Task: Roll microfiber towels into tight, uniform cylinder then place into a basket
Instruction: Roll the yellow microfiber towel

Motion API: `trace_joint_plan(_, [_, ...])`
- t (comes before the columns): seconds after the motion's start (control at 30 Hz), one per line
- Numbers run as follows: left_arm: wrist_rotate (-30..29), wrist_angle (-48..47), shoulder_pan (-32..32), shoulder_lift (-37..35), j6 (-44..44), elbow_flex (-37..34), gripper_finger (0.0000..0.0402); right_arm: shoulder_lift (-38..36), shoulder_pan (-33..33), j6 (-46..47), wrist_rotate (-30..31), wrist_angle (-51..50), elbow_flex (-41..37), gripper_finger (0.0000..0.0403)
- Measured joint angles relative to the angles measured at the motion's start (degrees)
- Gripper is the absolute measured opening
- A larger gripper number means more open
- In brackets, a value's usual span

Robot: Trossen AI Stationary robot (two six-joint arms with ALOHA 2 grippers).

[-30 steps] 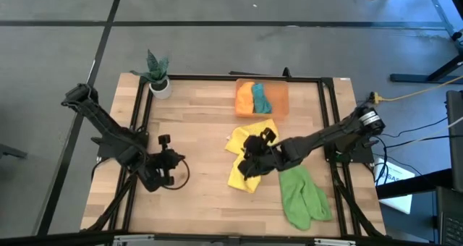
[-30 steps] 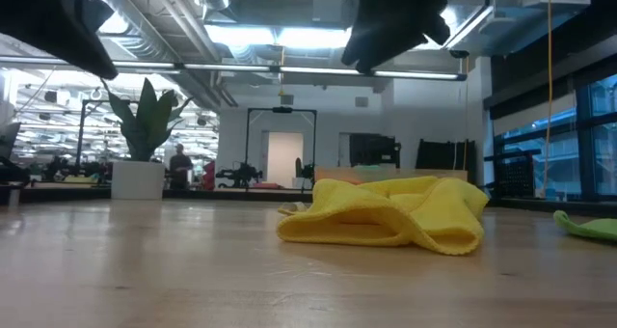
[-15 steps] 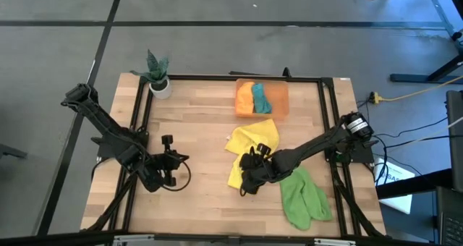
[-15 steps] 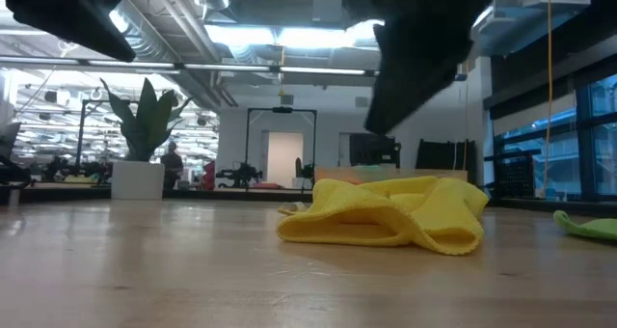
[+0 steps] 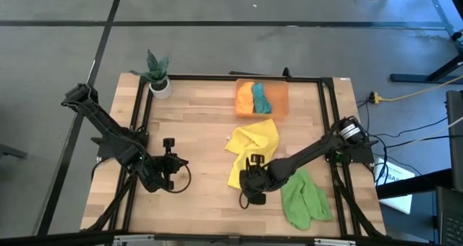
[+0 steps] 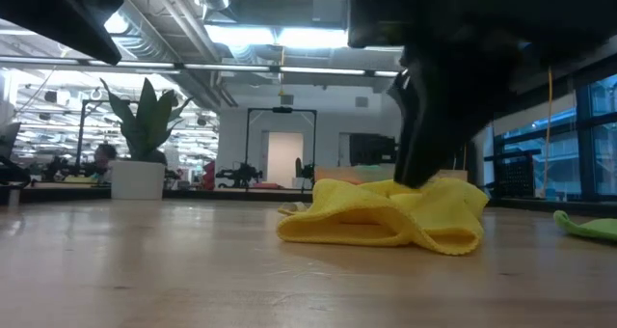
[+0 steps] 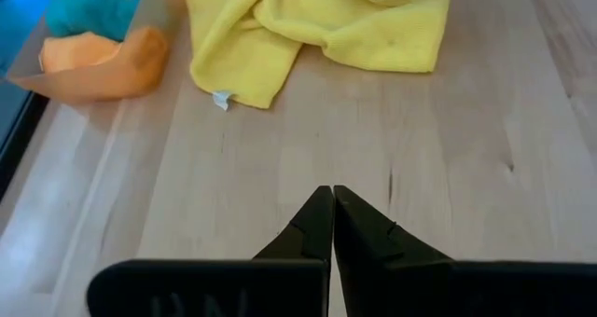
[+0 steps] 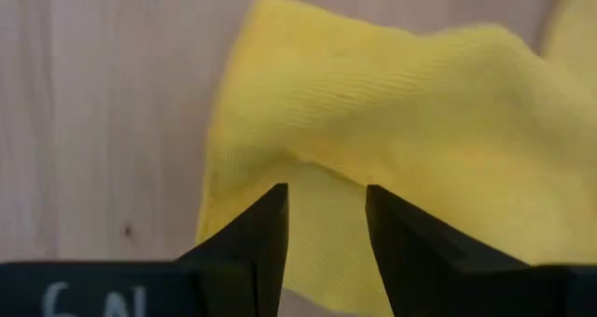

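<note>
The yellow towel (image 5: 252, 148) lies crumpled on the table's middle; it also shows in the low view (image 6: 390, 212). My right gripper (image 5: 253, 187) is open and low over the towel's near end (image 8: 392, 121), its fingers on either side of a raised fold. My left gripper (image 5: 177, 166) is shut and empty above the table's left half, its fingers (image 7: 317, 224) pointing toward the yellow towel (image 7: 317, 23). The light green towel (image 5: 304, 199) lies loose at the near right. The orange basket (image 5: 281, 101) at the far middle holds the rolled orange and teal towels. My right gripper comes at the yellow towel's near end from above, pointing down, with a fold (image 8: 322, 182) between its open fingers (image 8: 270, 224). I cannot tell whether the fingers touch the cloth. The towel lies slack on the table.
A white pot with a green plant (image 5: 158, 76) stands at the far left corner. A black frame (image 5: 217, 77) runs around the table's edges. Bare wood (image 5: 202, 123) lies between my two grippers.
My right gripper has gone toward the table's near edge and down, from above the yellow towel's middle to just over its near end. The towel has kept its shape and place.
</note>
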Motion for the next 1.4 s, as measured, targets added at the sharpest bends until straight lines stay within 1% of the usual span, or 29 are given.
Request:
trace_joint_plan(0.1, [0.0,0.0,0.0,0.0,-0.3,0.0,0.0004,1.2,0.2,-7.3,-0.1,2.4,0.0,0.0145])
trace_joint_plan(0.2, [0.0,0.1,-0.1,0.0,-2.6,0.0,0.0004,1.7,-0.3,-9.7,0.0,2.9,0.0,0.0145])
trace_joint_plan(0.3, [0.0,0.1,-1.0,0.0,-4.3,0.0,0.0004,1.7,-1.3,-9.9,0.0,2.9,0.0,0.0145])
trace_joint_plan(0.43, [0.0,0.1,-2.3,0.0,-4.4,0.0,0.0004,1.7,-2.0,-9.8,-0.1,3.3,0.0,0.0145])
trace_joint_plan(0.5, [0.0,0.1,-2.8,0.0,-4.4,0.0,0.0004,1.7,-2.0,-9.5,-1.4,3.9,0.0,0.0145])
trace_joint_plan(0.53, [0.0,0.1,-3.0,0.0,-4.4,0.0,0.0004,1.7,-2.0,-8.6,-2.2,4.2,0.0,0.0145])
trace_joint_plan(0.63, [0.0,0.1,-3.3,0.0,-4.4,0.0,0.0004,1.7,-2.0,-5.3,-1.9,4.4,0.0,0.0145])
trace_joint_plan(0.77, [0.0,0.1,-3.2,0.0,-4.4,0.0,0.0004,1.7,-1.9,-4.6,-1.7,4.3,0.0,0.0143])
trace_joint_plan(0.87, [0.0,0.1,-3.2,0.0,-4.4,0.0,0.0004,1.7,-1.6,-3.8,-1.6,4.4,0.0,0.0128])
trace_joint_plan(0.93, [0.0,0.1,-3.2,0.0,-4.4,0.0,0.0004,1.7,-1.3,-3.8,-1.7,4.3,0.0,0.0112])
trace_joint_plan(1.23, [0.0,0.1,-3.2,0.0,-4.4,0.0,0.0004,1.7,-1.3,-5.4,-4.4,4.3,0.0,0.0011])
trace_joint_plan(1.4, [0.0,0.1,-3.2,0.0,-4.4,0.0,0.0004,1.7,-1.3,-5.5,-4.9,4.3,0.0,0.001])
